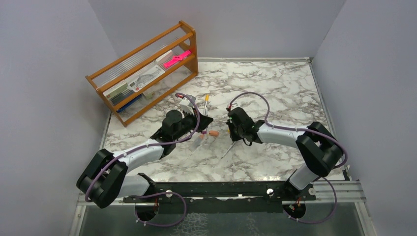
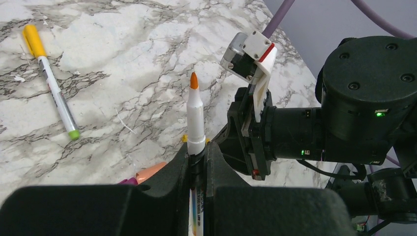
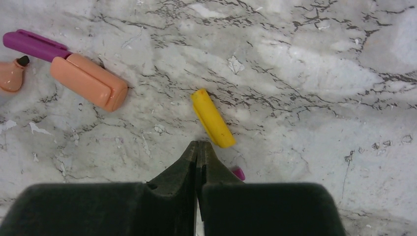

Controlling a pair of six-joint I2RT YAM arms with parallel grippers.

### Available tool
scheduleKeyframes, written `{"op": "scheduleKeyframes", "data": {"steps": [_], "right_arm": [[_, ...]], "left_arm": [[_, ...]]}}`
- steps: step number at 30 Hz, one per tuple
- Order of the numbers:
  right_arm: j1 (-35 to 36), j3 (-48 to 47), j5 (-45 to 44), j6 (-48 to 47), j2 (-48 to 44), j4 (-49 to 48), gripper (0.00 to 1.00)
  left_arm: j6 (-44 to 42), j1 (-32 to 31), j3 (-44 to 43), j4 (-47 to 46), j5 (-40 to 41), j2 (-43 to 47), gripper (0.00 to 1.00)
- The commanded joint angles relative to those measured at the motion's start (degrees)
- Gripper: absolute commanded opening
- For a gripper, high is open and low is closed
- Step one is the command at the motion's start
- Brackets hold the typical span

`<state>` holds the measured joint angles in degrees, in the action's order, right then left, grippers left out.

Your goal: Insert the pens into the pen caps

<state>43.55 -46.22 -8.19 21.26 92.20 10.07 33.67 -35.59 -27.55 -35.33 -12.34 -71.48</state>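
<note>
My left gripper [image 2: 198,150] [image 1: 206,122] is shut on an uncapped pen [image 2: 195,118] with a white barrel, its orange tip pointing away from me. My right gripper [image 3: 198,145] [image 1: 231,129] is shut with nothing between its fingers, its tips low over the marble. A yellow pen cap [image 3: 212,118] lies just beyond those tips and slightly right. An orange-pink pen cap [image 3: 88,82] [image 1: 213,132] lies to the left, against a purple piece [image 3: 34,45]. A small pink end [image 3: 238,173] peeks out beside my right finger. A pen with a yellow cap [image 2: 51,83] lies farther off.
A wooden rack [image 1: 147,69] with papers and a bright pink flat item [image 1: 177,58] stands at the back left. Another slim pen [image 1: 228,149] lies on the marble table [image 1: 275,88] below my right gripper. The right arm's wrist [image 2: 295,128] is close in front of the left gripper.
</note>
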Motion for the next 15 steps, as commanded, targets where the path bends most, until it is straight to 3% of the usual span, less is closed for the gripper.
{"op": "scheduleKeyframes", "data": {"steps": [1,7,15], "right_arm": [[0.25,-1.60,-4.68,4.22,0.45,4.13,0.01],[-0.47,-6.90,-11.19,5.59,4.19,9.44,0.01],[-2.56,-11.68,-11.70,2.63,9.75,8.19,0.01]], "left_arm": [[-0.11,0.26,-0.31,-1.22,0.78,-0.66,0.00],[-0.11,0.26,0.27,-1.12,0.81,-0.05,0.00],[-0.50,0.23,1.22,-1.11,1.25,0.98,0.00]]}}
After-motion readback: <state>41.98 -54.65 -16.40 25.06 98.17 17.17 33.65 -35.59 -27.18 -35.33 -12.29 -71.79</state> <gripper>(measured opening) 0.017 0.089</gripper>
